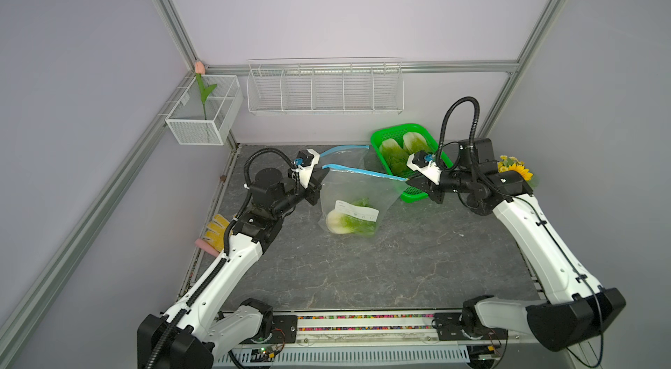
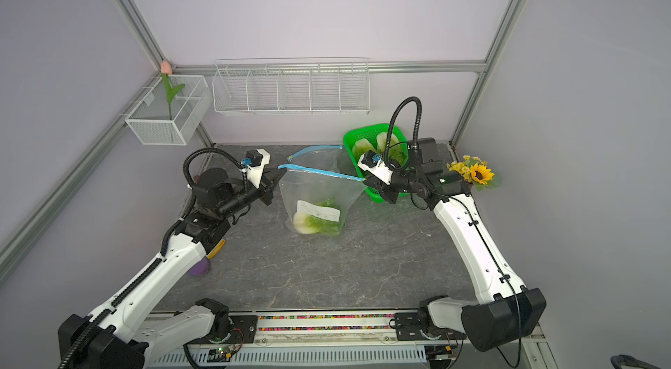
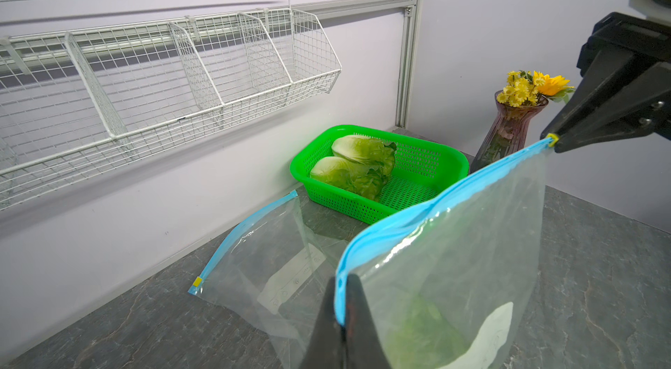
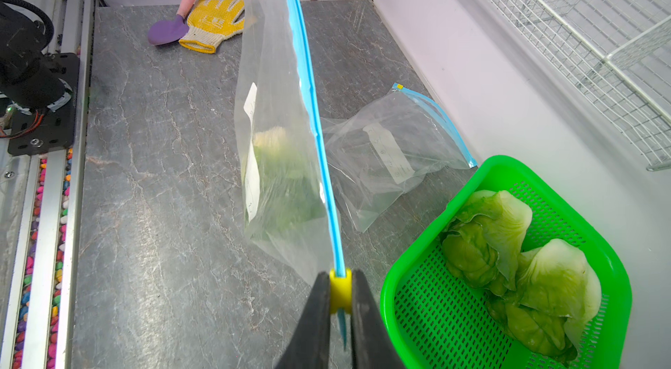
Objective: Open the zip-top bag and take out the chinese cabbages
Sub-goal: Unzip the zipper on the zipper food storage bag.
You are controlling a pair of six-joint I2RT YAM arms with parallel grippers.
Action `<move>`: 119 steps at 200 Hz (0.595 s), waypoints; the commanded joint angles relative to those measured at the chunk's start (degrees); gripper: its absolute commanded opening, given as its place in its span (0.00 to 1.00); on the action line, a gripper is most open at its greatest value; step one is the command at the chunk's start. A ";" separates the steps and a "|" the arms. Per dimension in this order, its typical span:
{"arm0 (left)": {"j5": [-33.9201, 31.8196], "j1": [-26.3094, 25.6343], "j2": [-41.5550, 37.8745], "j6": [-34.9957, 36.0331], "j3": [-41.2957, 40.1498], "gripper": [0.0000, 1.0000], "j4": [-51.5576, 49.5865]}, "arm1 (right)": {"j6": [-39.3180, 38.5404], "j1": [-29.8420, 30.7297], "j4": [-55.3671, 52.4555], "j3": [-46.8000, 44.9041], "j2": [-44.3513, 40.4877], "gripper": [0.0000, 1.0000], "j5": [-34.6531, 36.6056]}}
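Spotted a tulip (image 1: pixel 204 95) standing in a mesh box (image 1: pixel 198 131) at the upper left of both top views. Lower down, at the left edge of the table (image 1: pixel 363 276), found a yellow glove (image 1: pixel 217 229) and a trowel (image 1: pixel 205 245) lying touching, partly hidden behind the left arm.

Found the left claw (image 1: pixel 323 174) left of centre, clamped tight on the left end of the blue strip (image 1: pixel 363 172) of the bag (image 1: pixel 357 196). Checked this in the left wrist view, where the strip's end sat pinched between both fingers (image 3: pixel 323 331). Saw the bag stretched between the two claws, with the strip uppermost and sloping down to the right, and clear film hanging below. Made out one cabbage (image 1: pixel 350 220) in the bag's bottom, just below the frame's centre, white base to the left, behind a white label. Could not tell whether the bag's bottom touched the table.

Behind it, noted a second bag (image 1: pixel 345 156) lying flat near the back wall. Above that, on the wall, saw a white wire rack (image 1: pixel 325 93).

Right of centre, found the right claw (image 1: pixel 407 179) closed almost fully on the yellow slider (image 4: pixel 340 289) at the strip's right end, one finger on each side of it. Just behind, saw a green basket (image 1: pixel 397 126) holding two cabbages (image 1: pixel 394 153), side by side and touching. At far right, noted a vase (image 3: pixel 508 131) of yellow flowers (image 1: pixel 517 169), partly behind the right arm.
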 commanded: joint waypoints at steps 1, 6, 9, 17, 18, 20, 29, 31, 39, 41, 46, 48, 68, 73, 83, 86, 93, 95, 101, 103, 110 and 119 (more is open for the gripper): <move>-0.97 1.07 -0.32 -0.33 -0.03 0.00 0.97 | -0.86 -0.87 -1.99 0.00 -0.75 0.21 0.46; -0.60 1.05 -0.20 -0.11 0.11 0.00 0.86 | -0.67 -0.87 -1.90 0.12 -0.91 0.28 0.02; -0.25 1.07 -0.10 -0.02 0.16 0.00 0.85 | -0.51 -0.87 -1.78 0.21 -1.00 0.34 -0.32; 0.27 1.05 0.18 0.01 0.24 0.00 0.83 | 0.51 -0.86 -0.80 0.23 -1.51 0.46 -0.89; 0.31 1.06 0.19 0.01 0.28 0.00 0.83 | 0.72 -0.86 -0.60 0.18 -1.62 0.47 -0.92; 0.47 1.02 0.25 0.07 0.36 0.00 0.83 | 1.23 -0.83 -0.05 0.14 -1.81 0.50 -0.81; 0.70 1.06 0.42 0.05 0.33 0.00 0.92 | 5.62 -0.87 4.59 -0.64 -3.02 0.59 1.67; 0.68 1.07 0.46 0.06 0.33 0.00 0.92 | 7.09 -0.87 5.84 -0.99 -3.32 0.62 2.87; 0.69 1.07 0.47 0.25 0.28 0.00 1.00 | 13.42 -0.87 11.31 -2.37 -4.68 0.69 7.28; 0.70 1.05 0.47 0.33 0.25 0.00 1.05 | 14.99 -0.87 12.46 -2.63 -5.01 0.70 8.14; 0.62 1.07 0.39 0.41 0.24 0.00 1.05 | 17.60 -0.87 14.36 -3.07 -5.72 0.72 10.05; 0.57 1.05 0.38 0.50 0.22 0.00 1.08 | 18.58 -0.85 14.94 -3.26 -5.98 0.72 10.57; -0.08 1.03 -0.15 0.90 0.10 0.00 0.87 | 27.56 -0.86 17.37 -4.32 -8.60 0.77 12.99; -0.25 1.05 -0.33 1.02 0.15 0.00 0.64 | 30.32 -0.81 17.52 -4.69 -9.24 0.78 13.58; -0.53 1.01 -0.87 1.23 0.09 0.00 0.23 | 34.67 -0.87 17.78 -5.50 -10.17 0.78 14.29; -0.61 1.05 -1.00 1.29 -0.01 0.00 0.21 | 35.83 -0.87 17.83 -5.87 -10.42 0.78 14.31; -0.88 1.07 -1.31 1.31 -0.19 0.00 0.36 | 38.17 -0.82 18.07 -6.66 -10.96 0.78 14.02; -0.90 1.01 -1.40 1.34 -0.27 0.00 0.38 | 38.80 -0.86 18.13 -6.95 -11.07 0.79 13.80; -1.12 1.05 -1.57 1.27 -0.50 0.00 0.62 | 40.67 -0.86 18.46 -7.85 -11.42 0.79 13.11; -1.18 1.07 -1.60 1.29 -0.58 0.00 0.73 | 41.14 -0.85 18.56 -8.21 -11.53 0.80 12.74; -1.30 1.02 -1.64 1.06 -0.77 0.00 1.19 | 42.96 -0.82 19.03 -9.52 -11.96 0.81 11.80; -1.36 1.07 -1.67 0.73 -0.97 0.00 1.83 | 45.94 -0.74 20.72 -11.83 -12.55 0.82 10.78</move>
